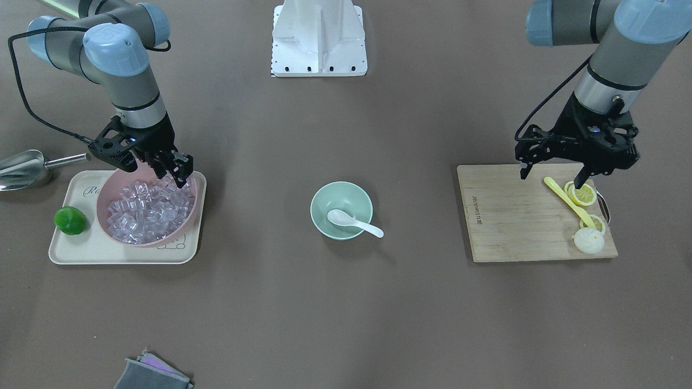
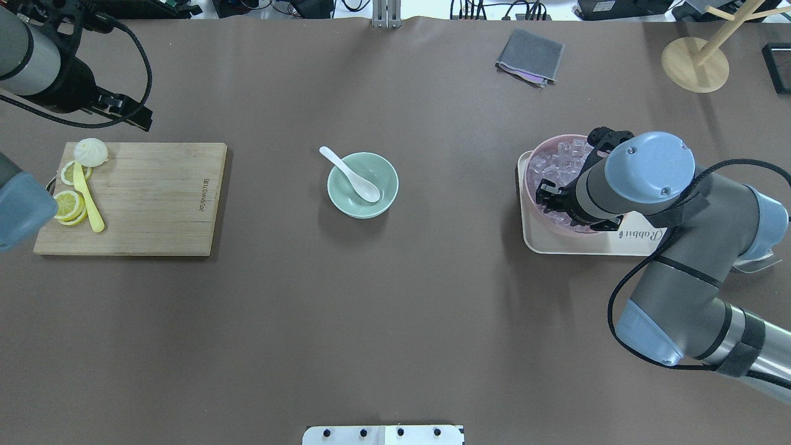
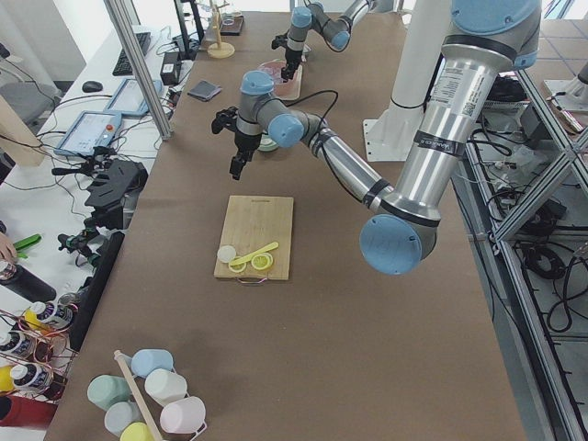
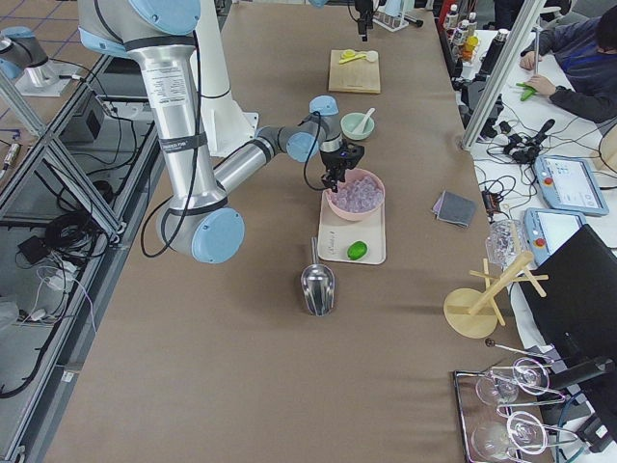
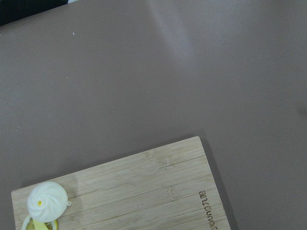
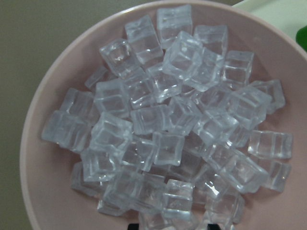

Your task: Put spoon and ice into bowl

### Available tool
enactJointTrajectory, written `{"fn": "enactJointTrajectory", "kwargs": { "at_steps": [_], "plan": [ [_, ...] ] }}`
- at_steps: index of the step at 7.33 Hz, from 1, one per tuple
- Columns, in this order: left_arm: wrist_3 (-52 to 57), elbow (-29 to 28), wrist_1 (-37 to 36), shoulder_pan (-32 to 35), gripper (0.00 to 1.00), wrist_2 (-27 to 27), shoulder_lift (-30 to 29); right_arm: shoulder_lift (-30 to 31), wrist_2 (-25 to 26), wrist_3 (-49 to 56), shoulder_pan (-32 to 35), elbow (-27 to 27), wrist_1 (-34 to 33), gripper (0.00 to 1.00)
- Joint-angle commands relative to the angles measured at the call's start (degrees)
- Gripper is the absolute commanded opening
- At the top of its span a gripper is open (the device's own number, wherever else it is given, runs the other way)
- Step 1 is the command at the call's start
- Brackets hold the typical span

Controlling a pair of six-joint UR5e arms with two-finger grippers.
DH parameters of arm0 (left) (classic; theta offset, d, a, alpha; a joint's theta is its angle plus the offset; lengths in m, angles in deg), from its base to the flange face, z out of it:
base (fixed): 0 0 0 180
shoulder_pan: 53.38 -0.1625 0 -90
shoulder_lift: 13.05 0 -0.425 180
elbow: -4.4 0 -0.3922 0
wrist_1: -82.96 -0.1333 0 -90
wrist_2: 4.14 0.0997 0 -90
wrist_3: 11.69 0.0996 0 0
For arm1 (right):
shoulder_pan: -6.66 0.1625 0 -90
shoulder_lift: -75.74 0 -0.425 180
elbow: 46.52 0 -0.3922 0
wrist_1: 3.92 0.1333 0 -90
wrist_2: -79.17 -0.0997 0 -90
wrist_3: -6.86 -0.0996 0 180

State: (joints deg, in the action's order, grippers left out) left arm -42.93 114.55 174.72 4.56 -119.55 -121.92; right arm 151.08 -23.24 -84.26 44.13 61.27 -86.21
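**Spoon in bowl, right gripper over the ice**

The spoon [image 1: 351, 220] lies with its scoop inside the bowl [image 1: 324, 200] at mid-table, its handle resting over the rim. The ice [image 1: 146, 210] is heaped in a pink bowl [image 1: 101, 208] on a tray [image 1: 81, 248]. The right gripper [image 1: 173, 170] hangs just above the cubes, jaws spread. The left gripper [image 1: 552, 174] hovers over the board [image 1: 513, 221], jaws wide apart

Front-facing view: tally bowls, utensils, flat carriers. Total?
Bowls: 2 (pale mint-green round bowl, pink round bowl)
Utensils: 3 (white glossy soup spoon, thin yellow utensil, steel scoop)
Flat carriers: 2 (cream rectangular tray, bamboo cutting board)
Total: 7
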Motion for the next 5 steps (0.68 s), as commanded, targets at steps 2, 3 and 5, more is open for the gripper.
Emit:
{"fn": "enactJointTrajectory", "kwargs": {
  "at_steps": [2,3,5],
  "plan": [
    [0.04,-0.29,0.0,-0.19,0.99,0.18,-0.9,-0.54,0.01,-2.12,-0.2,-1.45,0.46,0.53],
    [0.04,-0.29,0.0,-0.19,0.99,0.18,-0.99,-0.54,0.1,-2.74,-0.46,-1.54,0.55,0.54],
    [-0.04,-0.38,0.0,-0.19,0.99,0.27,-0.99,-0.72,0.1,-3.8,-1.25,-1.54,0.73,0.54]
  ]
}}
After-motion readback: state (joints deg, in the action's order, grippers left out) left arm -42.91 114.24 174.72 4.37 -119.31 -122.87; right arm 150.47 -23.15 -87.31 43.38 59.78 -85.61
